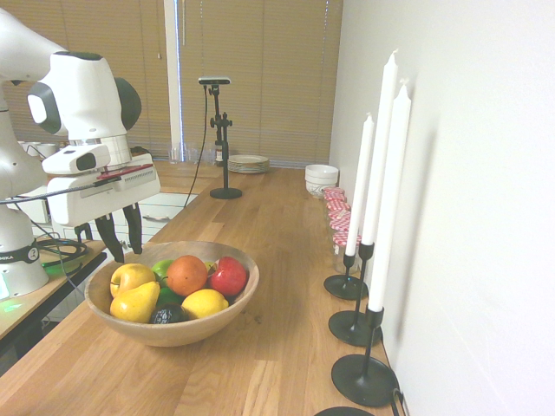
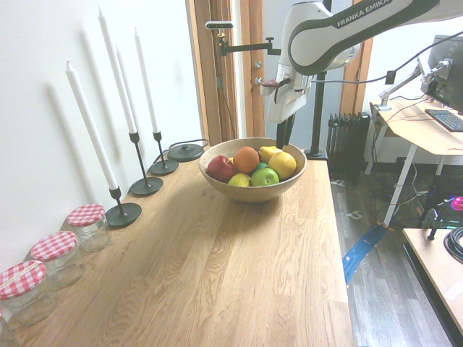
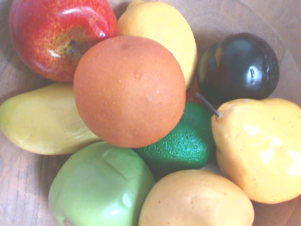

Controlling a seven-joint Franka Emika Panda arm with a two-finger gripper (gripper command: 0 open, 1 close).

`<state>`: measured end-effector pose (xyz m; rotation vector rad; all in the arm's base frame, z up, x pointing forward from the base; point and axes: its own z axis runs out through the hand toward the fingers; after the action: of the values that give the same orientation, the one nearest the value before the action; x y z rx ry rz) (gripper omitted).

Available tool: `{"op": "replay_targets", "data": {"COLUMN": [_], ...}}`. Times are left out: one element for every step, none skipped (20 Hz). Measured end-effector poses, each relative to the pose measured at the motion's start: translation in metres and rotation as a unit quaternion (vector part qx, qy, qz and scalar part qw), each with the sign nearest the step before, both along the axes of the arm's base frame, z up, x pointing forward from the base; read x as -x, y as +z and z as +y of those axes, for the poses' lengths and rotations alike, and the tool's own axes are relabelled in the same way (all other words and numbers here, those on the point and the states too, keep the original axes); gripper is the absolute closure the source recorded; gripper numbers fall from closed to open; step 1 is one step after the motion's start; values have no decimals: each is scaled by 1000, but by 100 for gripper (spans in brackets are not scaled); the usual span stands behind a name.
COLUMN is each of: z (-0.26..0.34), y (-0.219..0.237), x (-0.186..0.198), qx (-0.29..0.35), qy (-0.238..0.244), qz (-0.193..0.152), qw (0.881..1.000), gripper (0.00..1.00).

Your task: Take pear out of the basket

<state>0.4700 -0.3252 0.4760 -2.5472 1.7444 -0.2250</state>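
Inside the smooth, round tan wooden bowl [image 1: 173,333] lies the glossy yellow pear [image 3: 261,150], thin-stemmed, beside a shiny, rounded black fruit [image 3: 242,68]. Over the bowl's rim, the black two-fingered gripper [image 1: 130,255] has its fingers apart, seemingly empty.

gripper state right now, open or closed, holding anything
Gripper: open, its two fingers apart with nothing held between them, at the edge of the basket.

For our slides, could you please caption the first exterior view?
Black two-fingered end effector above a round tan wooden bowl of colourful fruit.
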Motion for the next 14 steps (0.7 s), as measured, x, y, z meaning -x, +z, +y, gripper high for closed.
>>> {"op": "replay_targets", "data": {"z": [0, 0, -1, -1, -1, -1, -1, -2, -2, -2, -2, -2, -2, -2], "y": [-2, -5, -8, -11, -15, -17, -20, -22, -24, -26, -27, -30, -32, -35], "x": [0, -1, -2, -3, -3, -4, -5, -5, -6, -6, -7, -8, -9, -10], "qx": [-1, -1, -2, -3, -4, -5, -6, -6, -7, -7, -8, -8, -8, -9], "qy": [0, 0, 0, 0, 0, 0, 0, -1, -1, -1, -1, -1, 0, 1], "qz": [2, 4, 7, 10, 12, 14, 16, 18, 19, 20, 20, 21, 22, 22], "qw": [1000, 1000, 1000, 1000, 1000, 1000, 1000, 1000, 1000, 1000, 1000, 1000, 1000, 1000], "gripper": [0, 0, 0, 0, 0, 0, 0, 0, 0, 0, 0, 0, 0, 0]}}
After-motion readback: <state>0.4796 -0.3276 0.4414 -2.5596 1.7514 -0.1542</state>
